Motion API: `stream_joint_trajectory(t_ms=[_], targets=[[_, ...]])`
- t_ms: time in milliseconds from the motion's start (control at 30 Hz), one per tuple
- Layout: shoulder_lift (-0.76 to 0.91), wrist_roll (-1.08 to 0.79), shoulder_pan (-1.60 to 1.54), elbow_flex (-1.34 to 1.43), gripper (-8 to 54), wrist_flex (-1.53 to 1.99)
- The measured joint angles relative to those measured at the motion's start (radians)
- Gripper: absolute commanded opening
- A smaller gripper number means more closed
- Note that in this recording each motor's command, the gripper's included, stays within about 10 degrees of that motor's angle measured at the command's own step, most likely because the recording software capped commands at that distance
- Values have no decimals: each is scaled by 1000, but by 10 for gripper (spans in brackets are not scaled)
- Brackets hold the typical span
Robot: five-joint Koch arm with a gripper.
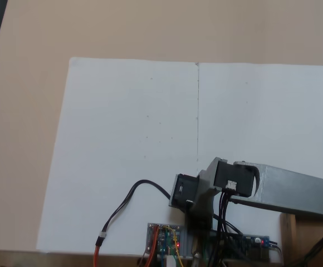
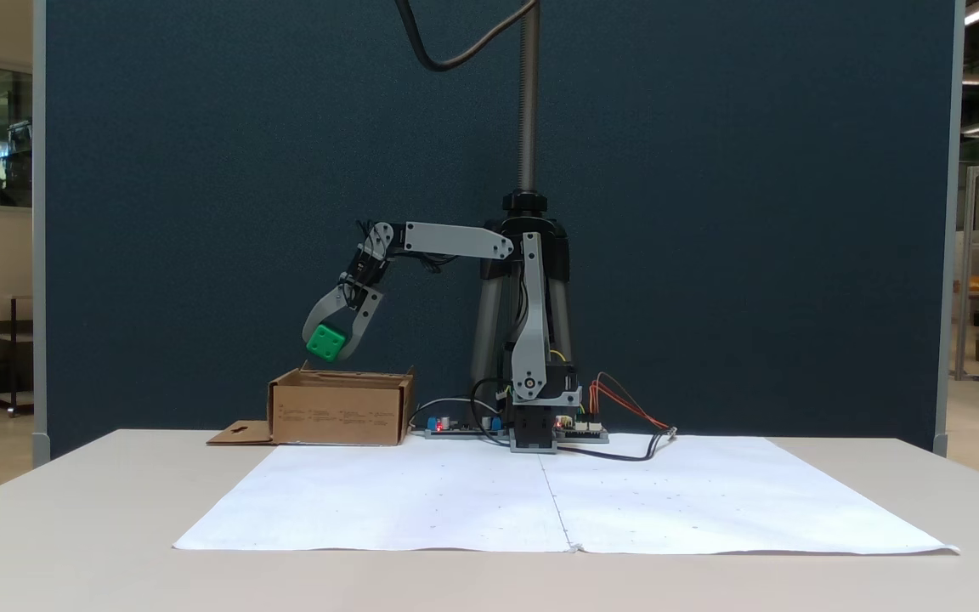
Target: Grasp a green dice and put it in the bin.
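Holding the green dice (image 2: 325, 342) up in the air, your gripper (image 2: 330, 350) has its two grey fingers closed on the little cube, one on each side. The dice hangs just above the bin (image 2: 339, 410), just left of the middle of its open top as the front fixed view shows it. It is not inside yet. The bin sits on the table (image 2: 73, 510), just beside the white paper (image 2: 557, 501), with one flap lying flat on its left.

Your job now, I think, is the drop. The dice looks just left of the bin's middle, so you could slide it a little toward the middle of the box first. Then bring it lower, so it will not bounce out. Open the fingers slowly and all the way.

From above, you can see the grey arm (image 1: 295, 189) reaching off to the right edge, over the paper's corner
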Motion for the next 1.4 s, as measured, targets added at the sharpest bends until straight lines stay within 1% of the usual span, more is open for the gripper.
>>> stream_joint_trajectory(t_ms=[233, 267, 367, 400, 600, 667, 733, 833, 900, 1000, 1067, 1267, 1400], targets=[[0, -83, 8, 0, 119, 141], [-2, -87, 8, 0, 132, 153], [0, -87, 18, 0, 275, 169], [0, -87, 20, -2, 307, 170], [0, -87, 23, -2, 317, 170], [0, -69, 21, -2, 374, 169], [-2, 2, -9, -29, 377, 169], [9, 112, -140, -132, 378, 169], [46, 190, -278, -137, 381, 169], [115, 293, -492, -138, 429, 169], [132, 316, -635, -138, 444, 167], [135, 322, -1068, -124, 439, 130], [133, 324, -1351, 92, 432, -9]])
